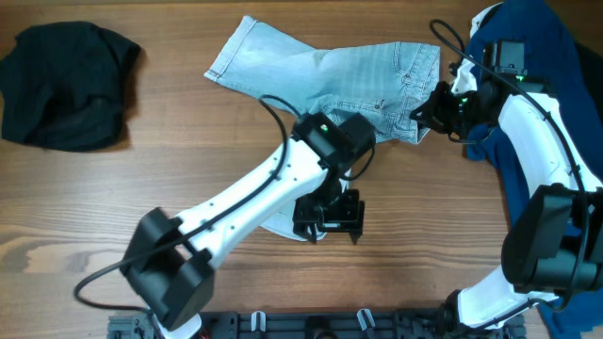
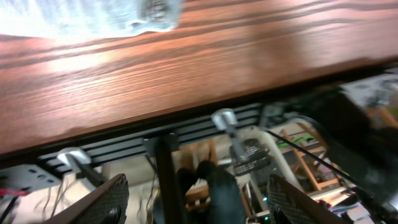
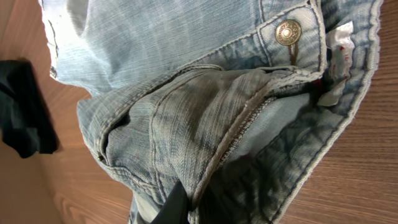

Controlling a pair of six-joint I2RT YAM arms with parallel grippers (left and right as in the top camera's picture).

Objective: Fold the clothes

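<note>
The pale-blue denim shorts (image 1: 320, 71) lie spread at the table's far middle, with one leg end reaching under my left arm (image 1: 281, 224). My right gripper (image 1: 431, 110) is shut on the waistband beside the fly. In the right wrist view, denim (image 3: 186, 106) fills the frame, with the metal button (image 3: 288, 32) at the top and a dark finger (image 3: 177, 204) pinching fabric. My left gripper (image 1: 328, 215) is open and empty, pointing at the table's front edge. Its fingers (image 2: 196, 202) are spread, and a shorts edge (image 2: 124, 12) shows at the top of that view.
A black garment (image 1: 61, 85) lies bunched at the far left and also shows in the right wrist view (image 3: 22, 106). A dark-blue garment (image 1: 542, 56) lies along the right side under my right arm. The table's front edge with a black rail (image 2: 186, 127) is close below my left gripper.
</note>
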